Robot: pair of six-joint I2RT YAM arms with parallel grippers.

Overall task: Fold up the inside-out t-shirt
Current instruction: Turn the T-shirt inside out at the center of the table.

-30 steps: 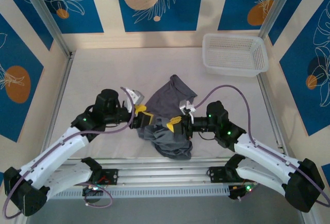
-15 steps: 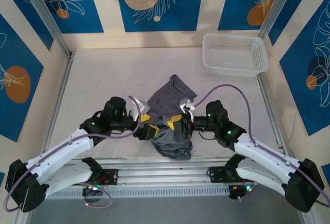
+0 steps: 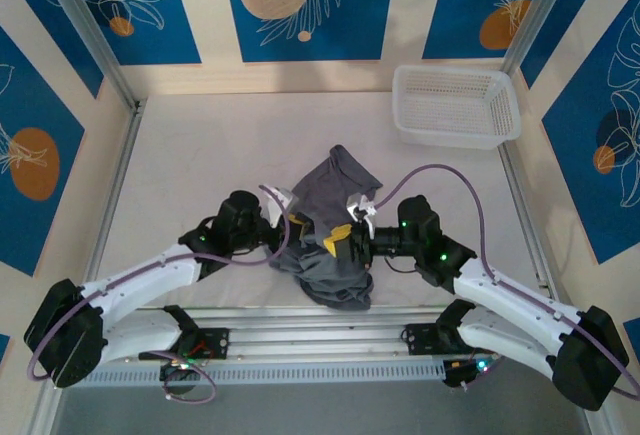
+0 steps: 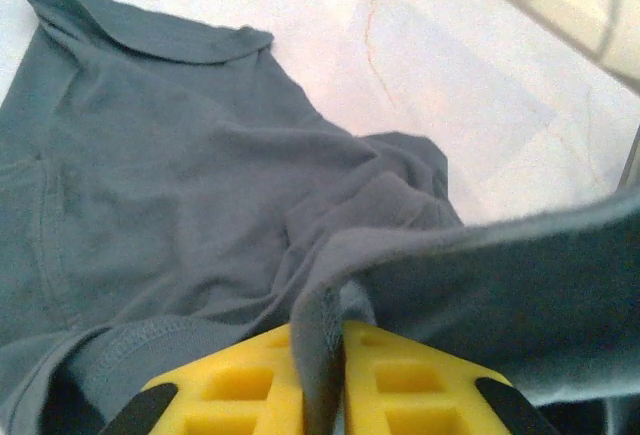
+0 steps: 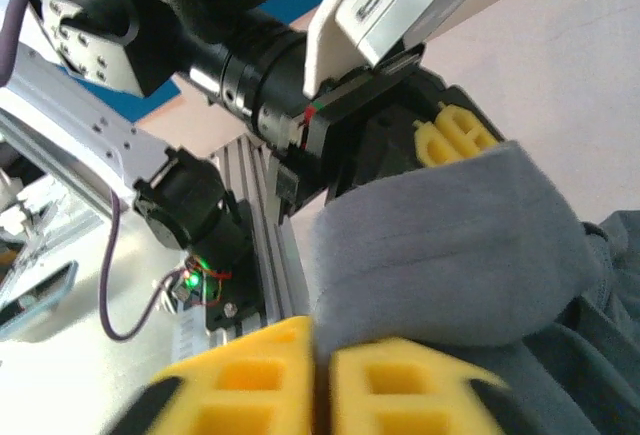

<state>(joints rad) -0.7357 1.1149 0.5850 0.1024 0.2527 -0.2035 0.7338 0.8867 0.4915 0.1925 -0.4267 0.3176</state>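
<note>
The left gripper (image 4: 320,387) has moved down and slightly right at the left side of the inside-out t-shirt (image 3: 335,187). Its jaws, wide a moment ago, have closed in on the cloth. The right arm has barely shifted, and the shirt lies in much the same heap as before.

Nearest the camera in the top view, both arms rise from the aluminium rail (image 3: 320,340) and bend inward so the two grippers face each other across the front of the shirt. In the left wrist view, the yellow fingers (image 4: 235,395) stand narrow, with an upright fold of grey cloth pinched between them. From that pinch the cloth runs off to the right as a lifted flap.

The right gripper (image 5: 320,385) points at the left one from close by. Its blurred yellow pads stand almost together with only a thin dark slit between them. Whether any cloth is caught in that slit I cannot tell. Just beyond it, grey cloth drapes over the tip of the left gripper.

The t-shirt lies crumpled near the front middle of the white table (image 3: 200,145). Its bunched lower part sits between and below the grippers, and a flatter part spreads away from them. The white plastic basket (image 3: 455,139) stands well apart in the far right corner.
</note>
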